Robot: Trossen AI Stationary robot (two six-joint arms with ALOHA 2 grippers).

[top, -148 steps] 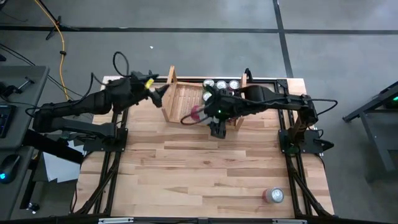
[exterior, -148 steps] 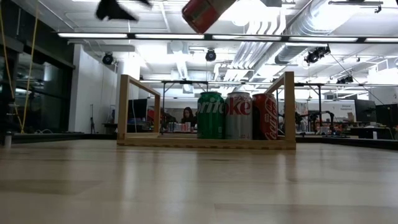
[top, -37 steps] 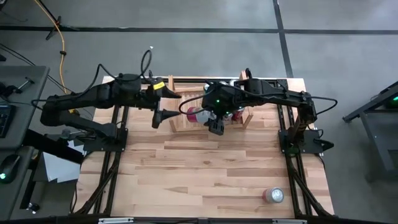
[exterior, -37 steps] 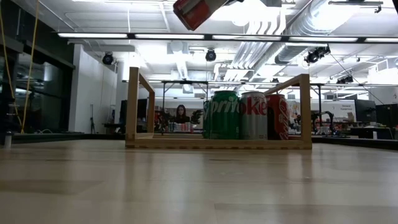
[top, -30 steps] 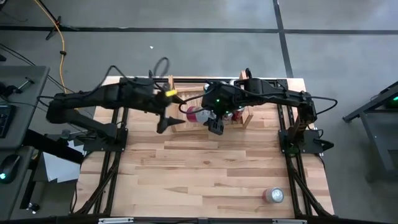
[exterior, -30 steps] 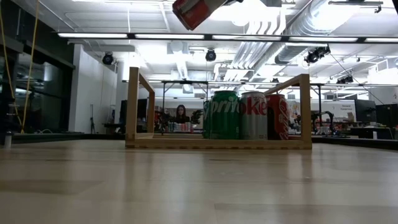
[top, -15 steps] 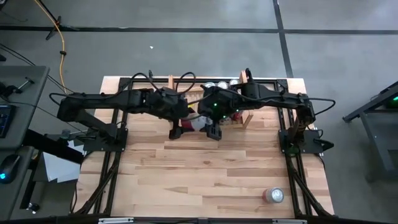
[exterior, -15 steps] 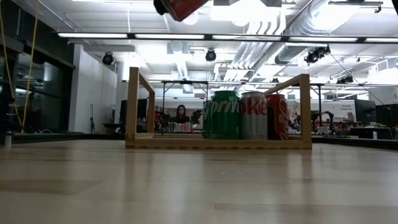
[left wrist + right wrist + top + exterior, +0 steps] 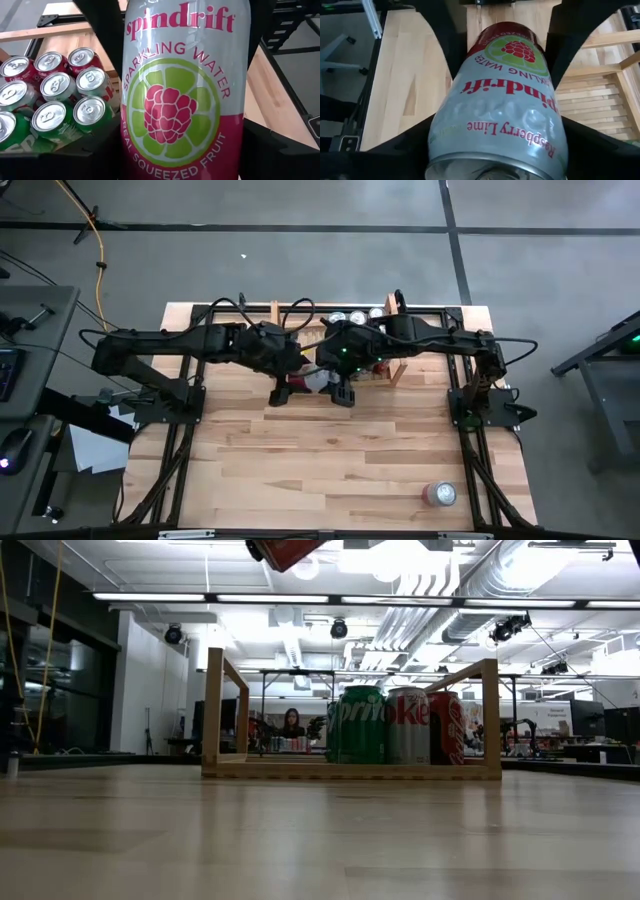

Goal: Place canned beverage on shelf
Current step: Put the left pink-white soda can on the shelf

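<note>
Glossy metal spindrift can point(image 9: 182, 95), pale matt wooden shelf point(image 9: 490, 720), wood-grain table point(image 9: 330, 460)

Spindrift can point(image 9: 184, 95): fills the view, upright, raspberry-lime label readable | dark fingers point(image 9: 102, 30): flank the can on both sides | cluster of can tops point(image 9: 55, 95): red, silver and green cans packed together beside it | tabletop point(image 9: 272, 100): pale wood beyond

Grey concrete floor point(image 9: 300, 270) is surrounding the wooden table point(image 9: 330, 460). Ceiling strip lights point(image 9: 330, 598) are glowing over white ducts point(image 9: 470, 590). A person point(image 9: 292, 723) is sitting far back.
</note>
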